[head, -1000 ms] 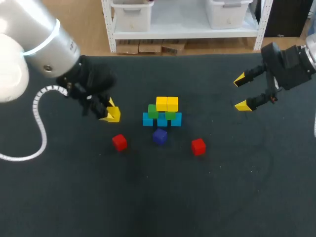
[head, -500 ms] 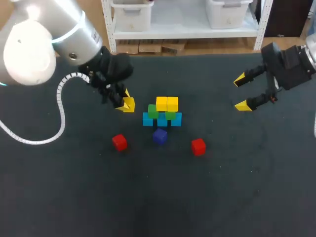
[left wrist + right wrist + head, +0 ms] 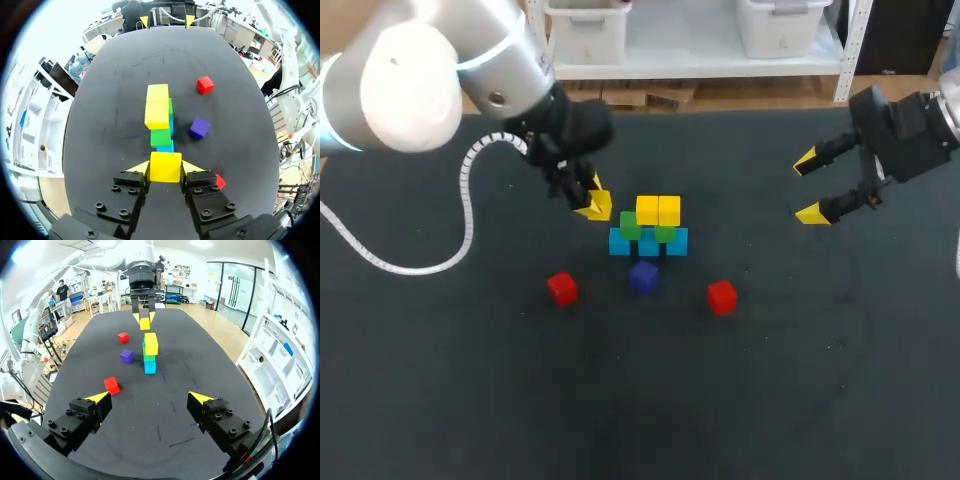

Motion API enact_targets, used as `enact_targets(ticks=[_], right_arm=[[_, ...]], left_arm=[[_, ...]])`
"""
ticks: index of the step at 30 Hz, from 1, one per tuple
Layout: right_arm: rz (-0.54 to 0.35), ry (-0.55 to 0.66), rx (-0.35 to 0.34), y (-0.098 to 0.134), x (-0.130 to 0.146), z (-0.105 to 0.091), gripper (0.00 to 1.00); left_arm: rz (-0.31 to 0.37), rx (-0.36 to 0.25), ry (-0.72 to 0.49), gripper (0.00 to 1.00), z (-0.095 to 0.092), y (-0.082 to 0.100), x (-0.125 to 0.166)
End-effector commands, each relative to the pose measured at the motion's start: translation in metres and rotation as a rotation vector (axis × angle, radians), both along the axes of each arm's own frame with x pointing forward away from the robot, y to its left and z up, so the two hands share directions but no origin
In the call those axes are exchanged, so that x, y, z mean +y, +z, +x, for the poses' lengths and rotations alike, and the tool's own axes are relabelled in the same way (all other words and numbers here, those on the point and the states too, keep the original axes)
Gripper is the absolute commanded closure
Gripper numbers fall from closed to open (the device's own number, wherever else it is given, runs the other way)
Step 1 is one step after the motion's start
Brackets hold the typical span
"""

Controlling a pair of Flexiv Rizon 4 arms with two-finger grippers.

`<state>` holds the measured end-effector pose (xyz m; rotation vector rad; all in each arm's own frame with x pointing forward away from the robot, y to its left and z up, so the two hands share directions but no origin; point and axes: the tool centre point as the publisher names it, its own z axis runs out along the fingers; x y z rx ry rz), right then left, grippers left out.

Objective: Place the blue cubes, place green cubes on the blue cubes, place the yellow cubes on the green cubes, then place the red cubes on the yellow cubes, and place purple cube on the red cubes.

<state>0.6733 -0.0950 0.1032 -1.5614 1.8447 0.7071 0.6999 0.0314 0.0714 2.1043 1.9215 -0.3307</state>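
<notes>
Yellow cube (image 3: 165, 166) clamped in left gripper (image 3: 595, 205); stack (image 3: 650, 228) seen just right of it, mid-frame; right gripper (image 3: 810, 187) spread wide, far right.

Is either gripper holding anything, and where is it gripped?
The left gripper holds a yellow cube by two opposite side faces; right gripper is open, empty.

Cube stack (image 3: 648, 228) mid-frame on counter (image 3: 770, 400). Below it: near cube (image 3: 643, 276) just beside; left cube (image 3: 561, 288), right cube (image 3: 721, 297) farther out. Held cube (image 3: 599, 206) just left of stack.

White left arm (image 3: 405, 75), coiled cable (image 3: 465, 200), black yellow-tipped claw (image 3: 165, 167).
</notes>
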Motion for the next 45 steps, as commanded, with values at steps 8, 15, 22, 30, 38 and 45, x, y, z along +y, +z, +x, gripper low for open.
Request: enact_targets(ticks=[8,15,22,30,38,45], right_arm=[[0.003,0.002,0.000,-0.001,0.000,0.001,0.00],[0.003,0.002,0.000,-0.001,0.000,0.001,0.00],[0.003,0.002,0.000,-0.001,0.000,0.001,0.00],[0.003,0.002,0.000,-0.001,0.000,0.001,0.00],[0.003,0.002,0.000,-0.001,0.000,0.001,0.00],[0.003,0.002,0.000,-0.001,0.000,0.001,0.00]], left_arm=[[-0.005,0.017,-0.013,1.00,0.009,-0.006,-0.023],[-0.005,0.023,-0.013,1.00,0.010,-0.009,-0.027],[-0.006,0.025,-0.008,1.00,0.011,-0.010,-0.028],[-0.001,0.028,-0.008,1.00,0.013,-0.011,-0.029],[0.002,0.030,-0.009,1.00,0.015,-0.011,-0.031],[0.003,0.032,-0.010,1.00,0.015,-0.011,-0.032]])
